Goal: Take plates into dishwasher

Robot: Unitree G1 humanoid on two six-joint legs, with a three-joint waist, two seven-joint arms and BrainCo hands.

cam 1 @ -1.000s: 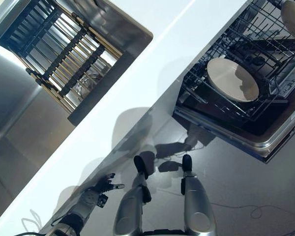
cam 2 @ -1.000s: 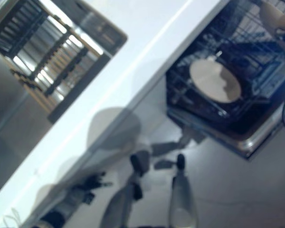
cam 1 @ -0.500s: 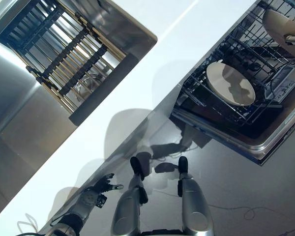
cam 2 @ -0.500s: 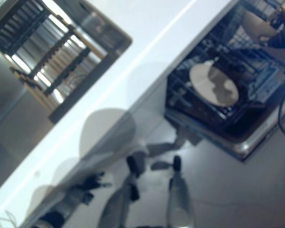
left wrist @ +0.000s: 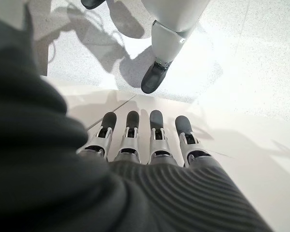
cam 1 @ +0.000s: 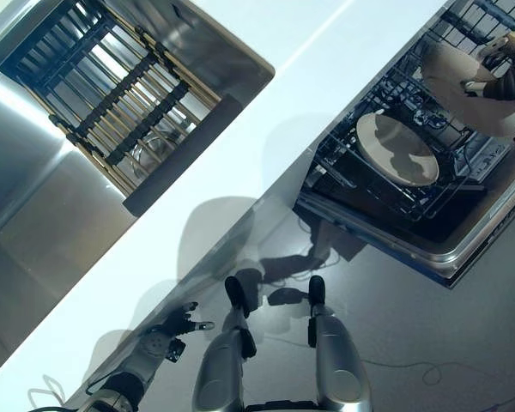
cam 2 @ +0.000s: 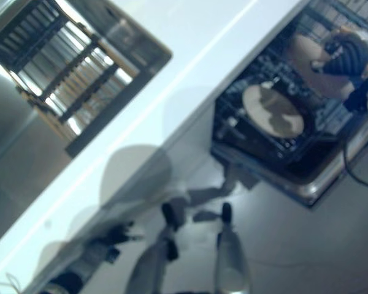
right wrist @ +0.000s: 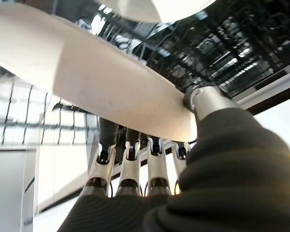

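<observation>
A cream plate [cam 1: 397, 148] lies tilted in the pulled-out dishwasher rack [cam 1: 352, 163] at the upper right. Above the rack's far side my right hand [cam 1: 506, 81] carries a second cream plate [cam 1: 455, 75]. In the right wrist view this plate [right wrist: 87, 72] is pinched between the thumb [right wrist: 205, 102] and the fingers [right wrist: 130, 162] beneath it, with the wire rack behind. My left hand [cam 1: 170, 330] hangs low at the lower left beside the counter edge, its fingers [left wrist: 152, 140] straight and holding nothing.
A white countertop [cam 1: 266, 112] runs diagonally through the view. A steel sink [cam 1: 197, 51] with a slatted drying rack [cam 1: 103, 94] lies at the upper left. The open dishwasher door [cam 1: 429, 249] juts out over the grey floor [cam 1: 429, 343].
My right hand with its plate has come further in from the upper right, down and left over the rack. The view has shifted slightly. The left hand is unmoved.
</observation>
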